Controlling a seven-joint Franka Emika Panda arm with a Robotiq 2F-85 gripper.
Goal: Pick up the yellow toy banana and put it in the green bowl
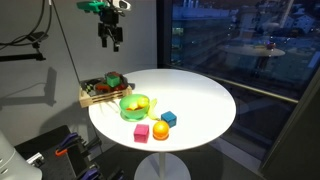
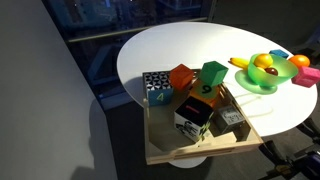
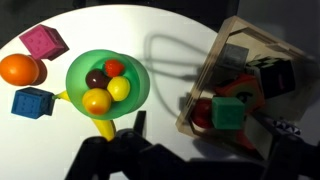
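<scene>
The green bowl [image 3: 76, 72] stands on the round white table and holds several small toy fruits. It shows in both exterior views [image 1: 135, 103] [image 2: 250, 84]. The yellow toy banana [image 3: 105, 128] lies on the table against the bowl's rim, partly hidden beneath it; it also shows in an exterior view [image 2: 238, 63]. My gripper [image 1: 110, 40] hangs high above the table's edge, over the wooden tray, well apart from the banana. Its fingers look open and empty. In the wrist view it is a dark shape along the bottom edge [image 3: 200, 145].
A wooden tray [image 1: 92, 99] [image 2: 160, 150] [image 3: 196, 100] of coloured and patterned blocks sits by the bowl at the table's edge. A pink block [image 3: 43, 42], an orange [image 3: 18, 70] and a blue block [image 3: 32, 103] lie on the bowl's other side. Windows stand behind.
</scene>
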